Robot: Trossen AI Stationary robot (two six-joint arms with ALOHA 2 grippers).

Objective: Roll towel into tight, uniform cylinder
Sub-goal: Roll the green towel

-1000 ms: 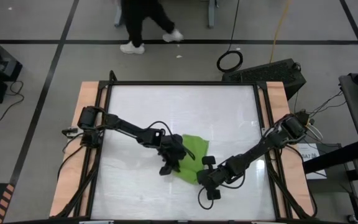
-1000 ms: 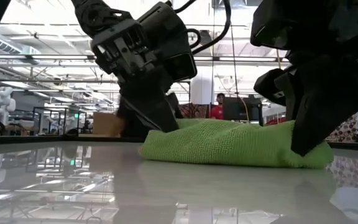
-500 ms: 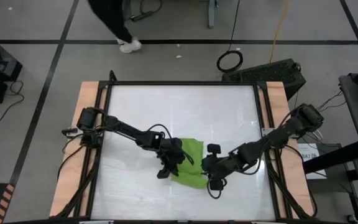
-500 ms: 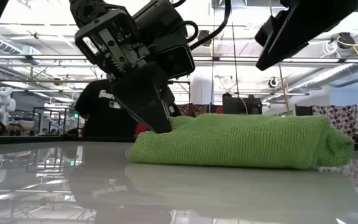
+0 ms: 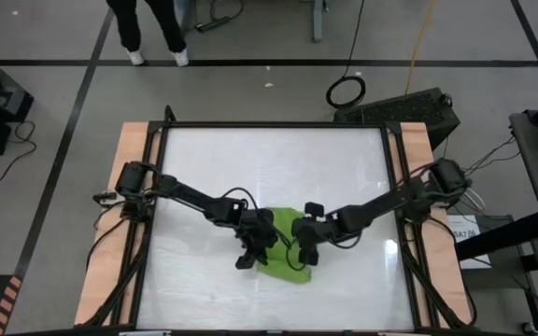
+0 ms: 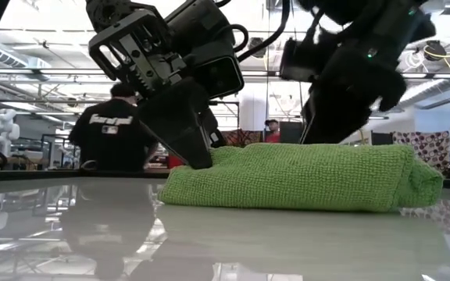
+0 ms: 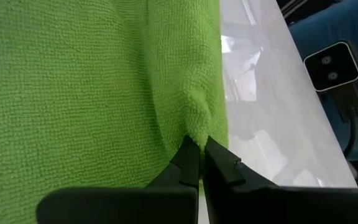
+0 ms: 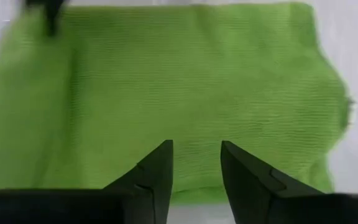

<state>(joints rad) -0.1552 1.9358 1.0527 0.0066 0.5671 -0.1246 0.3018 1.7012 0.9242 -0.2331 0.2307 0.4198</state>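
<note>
- Towel lay on the white table as a folded, flattened bundle between the two grippers, in the near half of the table.
- From the high view its long axis slanted — one end toward the left arm and farther from the table's front edge, the other nearer that edge.
- In the low view the towel sat level and low, its rounded, thicker end away from the left gripper.
- Left gripper stood at the towel's end nearest its own arm, fingers pressed together and pinching a small tuck at the cloth's edge, fingertips down at the table.
- Right gripper hovered over the opposite side of the towel, fingers parted by a moderate gap, nothing between them — the green cloth lay spread just ahead of the tips.
- Person in a dark shirt stood in the room beyond the table.
</note>
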